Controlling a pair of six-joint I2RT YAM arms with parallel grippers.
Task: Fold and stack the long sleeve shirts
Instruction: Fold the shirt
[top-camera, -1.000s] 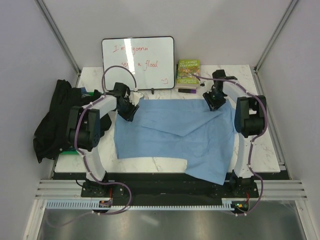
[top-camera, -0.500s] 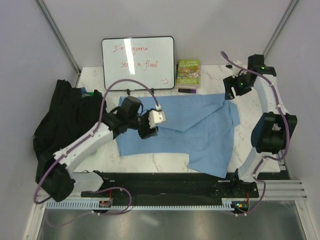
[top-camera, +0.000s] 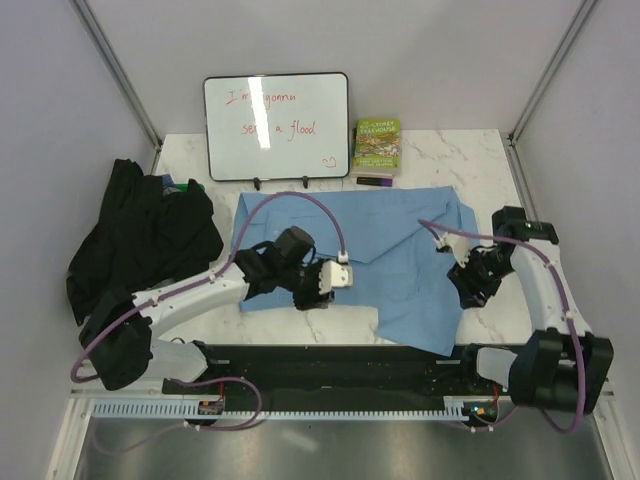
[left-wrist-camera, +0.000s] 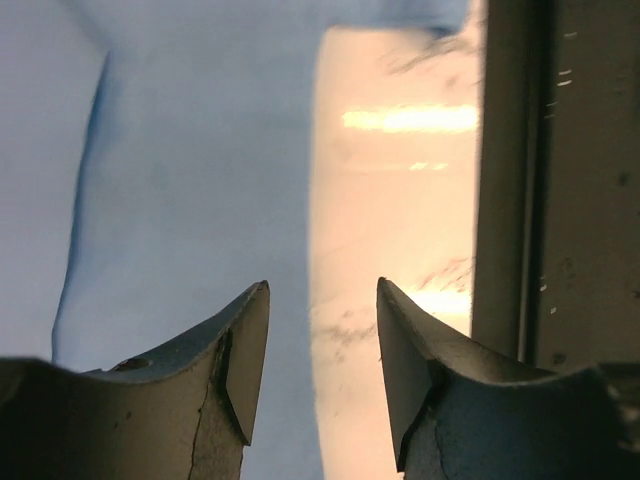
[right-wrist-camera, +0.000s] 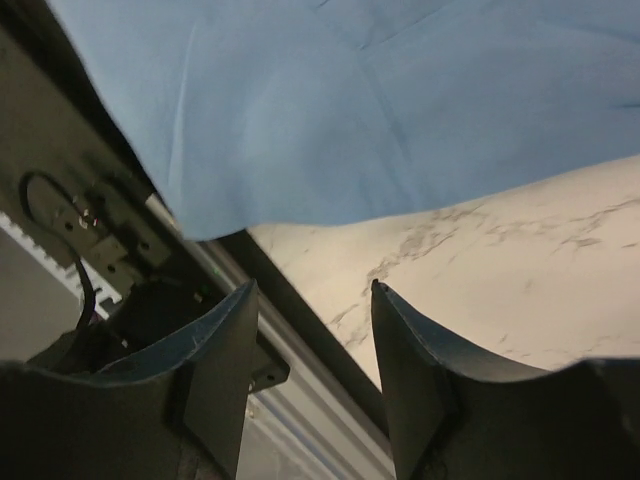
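Black shirt (top-camera: 140, 240): heaped at the left edge of the table (top-camera: 480, 160).
Left gripper (left-wrist-camera: 322, 300): jaws apart, empty, over the near hem.
Blue shirt (top-camera: 390, 250): spread mid-table.
Right gripper (right-wrist-camera: 313, 290): jaws apart, empty, beside the near corner.
Risk: uneven pinches could skew the fold.

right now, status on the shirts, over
Left gripper, right gripper open, empty. Blue shirt spread mid-table, black shirt heaped at left. Nothing blocking; book and whiteboard at back.

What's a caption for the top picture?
Left gripper and right gripper hover open by a blue shirt; black shirt heaped aside.
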